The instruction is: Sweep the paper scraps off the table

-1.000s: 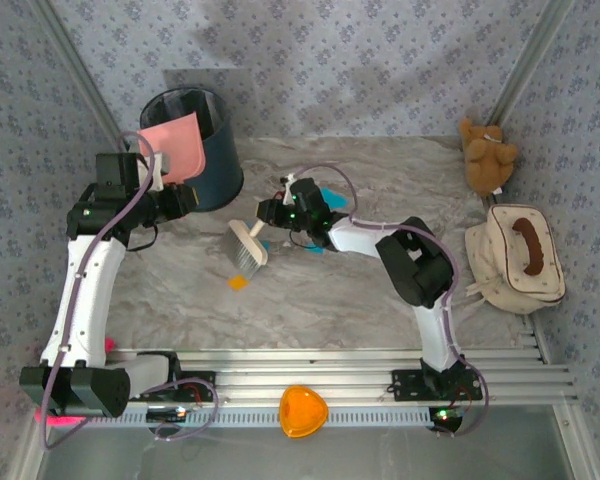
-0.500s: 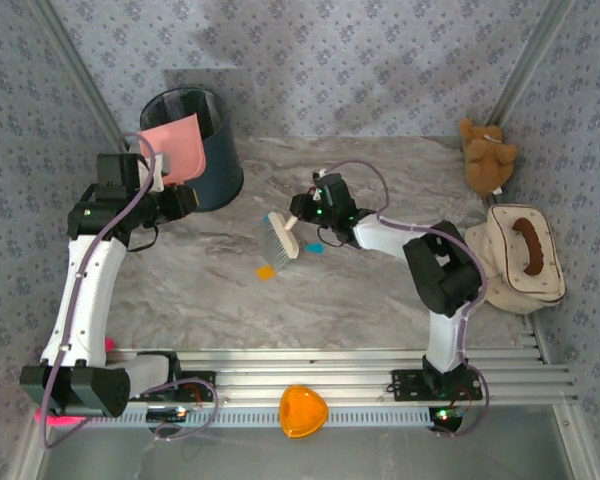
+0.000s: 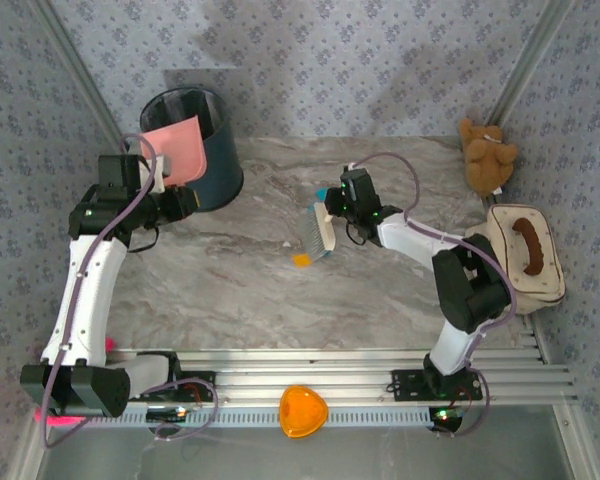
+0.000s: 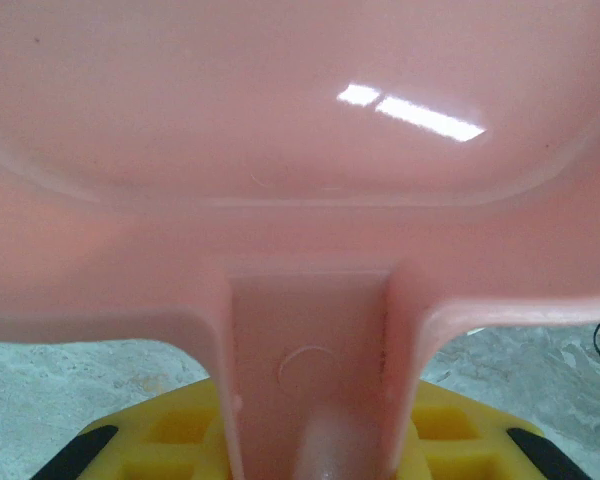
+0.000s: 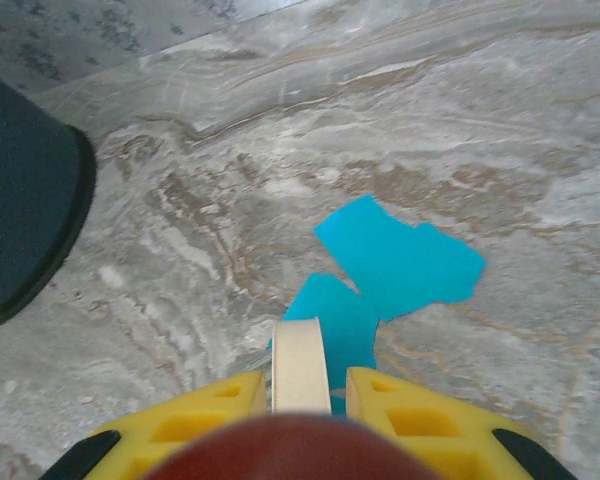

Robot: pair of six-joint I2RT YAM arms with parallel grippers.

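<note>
Where the overhead camera looks down, a small orange scrap lies flat on the grey-beige, wavy-veined table, just beside the near-left corner of the brush. A sliver of cyan scrap shows at the brush's far end, close to the right gripper, which is clamped on the brush handle. A second ago the brush and the orange scrap sat further left and nearer the arms; both have shifted right, toward mid-table. The left gripper has not moved and holds the glossy pink dustpan tilted over the rim of the round dark bin.

From the left wrist, the dustpan's smooth pink plastic shell catches a bright highlight. Its moulded handle runs down between the yellow ribbed fingers, which are pressed against it, and veined tabletop shows on either side.

From the right wrist, two cyan scraps, matte and angular with jagged edges, lie touching each other on the table just ahead of the yellow fingers. These pinch the cream, flat-sided brush handle. The bin's dark curved wall stands at the left.
</note>
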